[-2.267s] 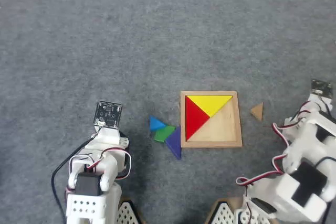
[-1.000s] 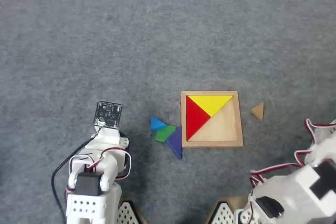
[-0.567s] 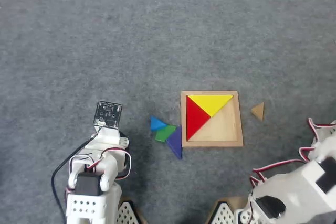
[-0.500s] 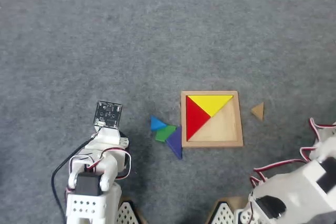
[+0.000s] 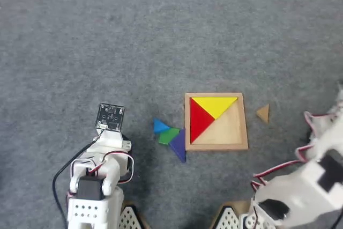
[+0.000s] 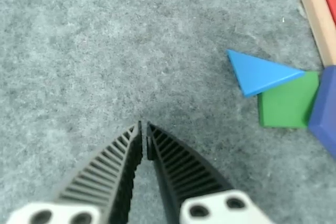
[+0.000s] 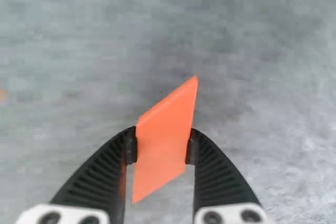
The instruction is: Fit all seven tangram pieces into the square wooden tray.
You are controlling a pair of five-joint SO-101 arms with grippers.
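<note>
We grip the orange parallelogram (image 7: 166, 129) in our right end effector (image 7: 159, 146), long axis forward. The wooden tray (image 5: 216, 147) lies leftward of it.

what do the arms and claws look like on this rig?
Both arms are white shells: left arm, right arm, with black servo blocks and looped red, white and black wires. A dark square board sits on the left wrist. Left claw and right claw have black, ribbed, tapering fingers on white mounts.

Soft, even light covers the grey mat (image 5: 107, 41), leaving faint, diffuse shadows.
</note>
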